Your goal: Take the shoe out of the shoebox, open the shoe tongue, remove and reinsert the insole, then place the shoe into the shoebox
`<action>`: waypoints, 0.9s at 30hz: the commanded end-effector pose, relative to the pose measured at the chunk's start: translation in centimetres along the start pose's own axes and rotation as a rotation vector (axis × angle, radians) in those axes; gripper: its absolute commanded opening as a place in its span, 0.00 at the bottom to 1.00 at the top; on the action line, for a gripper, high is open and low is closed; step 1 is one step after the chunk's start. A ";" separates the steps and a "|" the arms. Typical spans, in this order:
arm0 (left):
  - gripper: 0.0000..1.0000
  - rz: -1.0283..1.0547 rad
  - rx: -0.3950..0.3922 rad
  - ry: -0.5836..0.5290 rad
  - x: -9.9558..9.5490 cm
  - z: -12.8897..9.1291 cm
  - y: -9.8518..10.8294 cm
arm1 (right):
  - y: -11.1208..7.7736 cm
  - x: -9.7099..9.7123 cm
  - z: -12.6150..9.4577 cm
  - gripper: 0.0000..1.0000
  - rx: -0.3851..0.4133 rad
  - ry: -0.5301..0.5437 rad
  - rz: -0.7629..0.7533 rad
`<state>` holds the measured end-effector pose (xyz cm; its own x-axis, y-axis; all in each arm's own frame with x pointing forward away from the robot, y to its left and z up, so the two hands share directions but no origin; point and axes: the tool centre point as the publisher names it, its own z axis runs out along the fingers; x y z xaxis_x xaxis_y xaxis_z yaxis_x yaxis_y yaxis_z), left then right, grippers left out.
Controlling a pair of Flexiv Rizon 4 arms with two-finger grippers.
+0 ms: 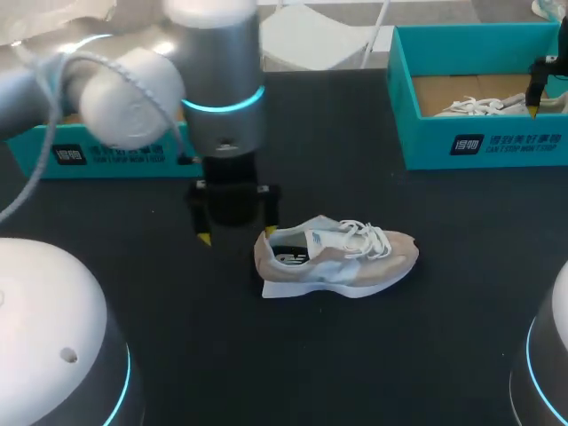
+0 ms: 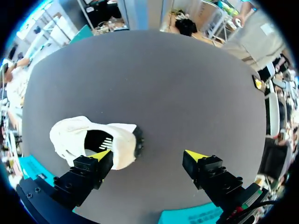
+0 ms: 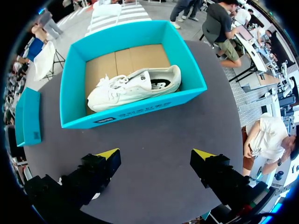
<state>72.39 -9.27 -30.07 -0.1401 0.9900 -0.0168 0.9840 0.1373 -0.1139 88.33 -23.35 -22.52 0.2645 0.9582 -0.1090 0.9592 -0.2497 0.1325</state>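
A beige and white shoe (image 1: 342, 257) lies on its sole in the middle of the black table, toe to the right. My left gripper (image 1: 236, 235) hangs open just left of its heel. In the left wrist view the left gripper (image 2: 148, 155) has one fingertip (image 2: 100, 155) at the heel of the shoe (image 2: 88, 140), and the gap between the fingers holds nothing. The teal shoebox (image 1: 479, 146) stands at the back right with a second white shoe (image 1: 484, 105) inside. My right gripper (image 3: 155, 154) is open above the table in front of the shoebox (image 3: 140, 112), whose white shoe (image 3: 135, 86) lies on brown card.
A second teal shoebox stands at the back left, behind my left arm; the same box (image 3: 28, 116) shows in the right wrist view. Bare black table surrounds the shoe at the front and right.
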 end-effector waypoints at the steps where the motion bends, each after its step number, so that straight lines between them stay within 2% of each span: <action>1: 1.00 -0.176 0.134 -0.510 3.8 0.1 0.1 | 0.0 0.0 0.0 1.00 0.000 0.000 0.001; 14: 1.00 -0.176 0.134 -0.510 3.8 0.1 0.1 | 0.0 0.0 0.0 1.00 0.000 0.000 0.001; 20: 1.00 -0.479 0.353 -0.641 5.3 0.9 1.0 | 0.0 0.0 0.0 1.00 0.000 0.000 0.001; 24: 1.00 -0.617 0.412 -0.711 6.0 1.3 1.4 | 0.0 0.0 0.0 1.00 0.000 0.000 0.001; 27: 1.00 -0.763 0.533 -0.802 6.5 1.6 1.5 | 0.0 0.0 0.0 1.00 0.000 0.000 0.001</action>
<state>72.64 -3.18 -31.23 -0.6595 0.6637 -0.3529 0.7252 0.4383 -0.5310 88.33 -23.35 -22.52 0.2645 0.9582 -0.1090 0.9592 -0.2497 0.1326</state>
